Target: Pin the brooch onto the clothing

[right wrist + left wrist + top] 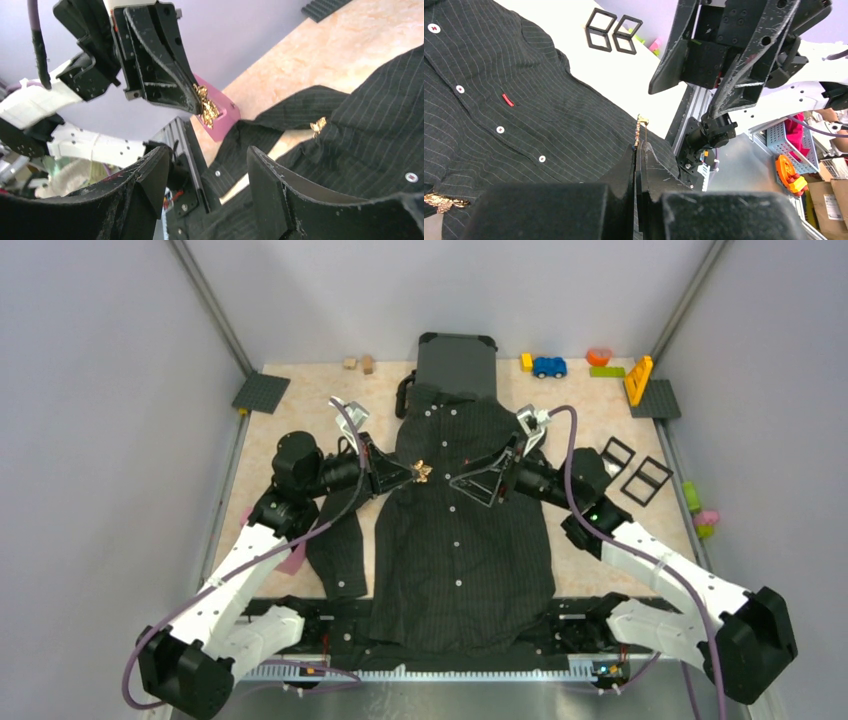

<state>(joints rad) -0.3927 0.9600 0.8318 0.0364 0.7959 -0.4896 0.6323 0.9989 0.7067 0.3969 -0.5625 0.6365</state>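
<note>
Left fingers [639, 155] clamp the gold brooch [422, 472] above the shirt [460, 540] spread on the worktop [590, 420]; right fingers [471, 492] stand apart. The left wrist and top external views show its red tag [508, 100].

Both arms stretched forward, forearms angled inward, tips near. Left gripper [411, 475] pinched on brooch [424, 472]; right gripper [470, 492] jaws apart.

The beige speckled counter [300, 410] is enclosed on three sides by plain pale grey walls [100, 390], joined well beyond the left fingers [388, 476] by slanting metal posts [210, 305]. An aluminium rail [440, 672] is fixed along the near edge. Soft, even light is cast.
</note>
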